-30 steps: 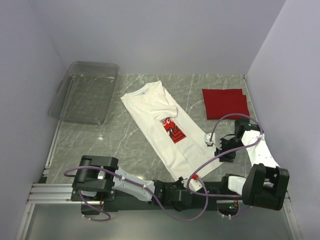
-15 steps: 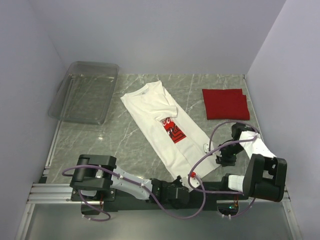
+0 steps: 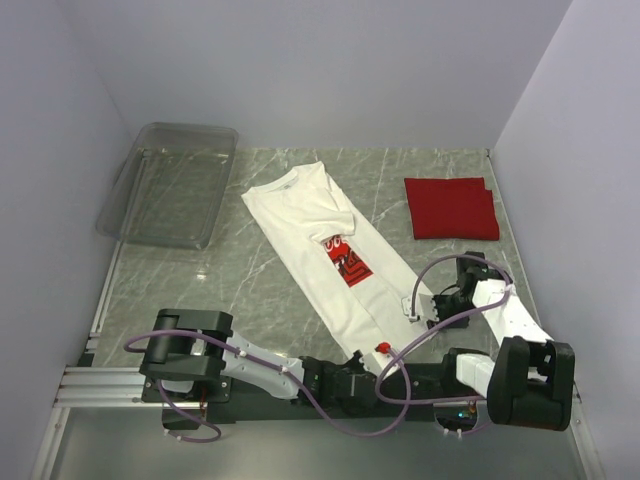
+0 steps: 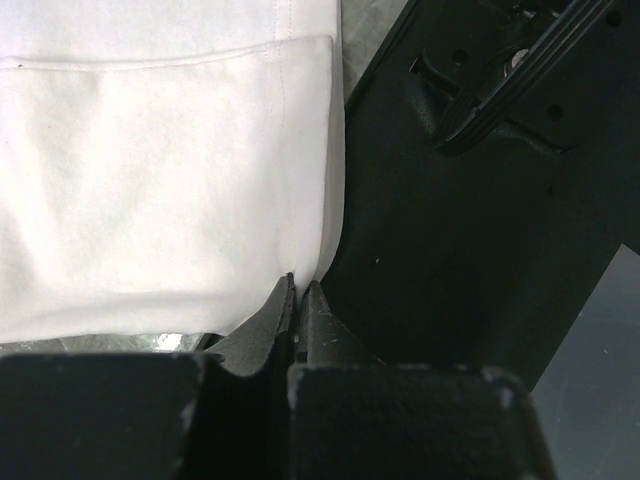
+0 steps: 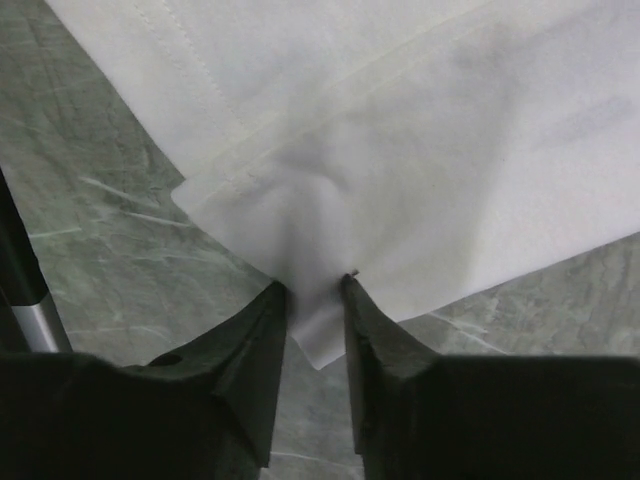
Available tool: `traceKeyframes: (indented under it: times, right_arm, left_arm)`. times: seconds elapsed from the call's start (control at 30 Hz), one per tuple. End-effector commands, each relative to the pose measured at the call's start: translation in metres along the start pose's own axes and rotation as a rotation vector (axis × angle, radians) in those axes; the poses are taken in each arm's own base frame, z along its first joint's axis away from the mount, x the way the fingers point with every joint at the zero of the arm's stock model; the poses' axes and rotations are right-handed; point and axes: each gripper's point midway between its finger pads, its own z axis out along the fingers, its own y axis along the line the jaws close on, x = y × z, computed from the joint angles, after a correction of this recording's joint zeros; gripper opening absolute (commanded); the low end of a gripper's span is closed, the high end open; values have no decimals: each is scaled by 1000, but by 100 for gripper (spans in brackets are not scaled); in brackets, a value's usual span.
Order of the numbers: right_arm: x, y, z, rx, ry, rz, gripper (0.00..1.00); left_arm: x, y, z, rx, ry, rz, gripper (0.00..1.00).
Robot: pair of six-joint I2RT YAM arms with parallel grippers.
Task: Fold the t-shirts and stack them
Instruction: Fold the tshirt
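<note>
**Desk:** Which step does this catch?

**Photographer:** The fold of the white t-shirt point(image 3: 320, 240). It lies in a long diagonal strip across the marble table point(image 3: 250, 290), collar far, hem near the robot. The red t-shirt point(image 3: 450, 208) sits well apart at the far right, a neat folded square. By my reading, one shirt is done and this one is midway.

**Desk:** And the grippers?

**Photographer:** The left gripper point(image 4: 298, 283) is pinched tight on the hem's edge at the near end. The right gripper point(image 5: 315, 285) straddles a bunched corner on the strip's right side. Cloth touches both of its fingers, but a gap shows between them, and I cannot tell whether it is clamped.

**Desk:** What does the next move ask?

**Photographer:** Probably a firm hold on both corners. Then an even lift carrying the hem toward the collar, so the strip halves without skewing.

**Desk:** Anything unclear?

**Photographer:** The red chest graphic point(image 3: 347, 262) is half covered by a folded flap. From above, the left gripper is lost among dark arm parts and purple cables point(image 3: 400, 345). Black hardware fills half of the left wrist view.
</note>
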Motion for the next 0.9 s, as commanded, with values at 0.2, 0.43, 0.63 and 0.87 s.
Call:
traceKeyframes:
  times: [0.2, 0.43, 0.63, 0.87]
  right_arm:
    - [-3, -14, 8, 68, -26, -31, 12]
    - [-34, -22, -28, 58, -145, 5, 1]
    - [-61, -35, -54, 36, -262, 99, 0]
    - [-98, -83, -67, 42, -303, 252, 0]
  left_arm:
    - [-11, -12, -11, 96, -27, -79, 1]
    - [-29, 0, -27, 166, -85, -158, 1]
    - [-50, 29, -40, 221, -146, -282, 1]
    - [-76, 91, -49, 195, -216, -425, 1]
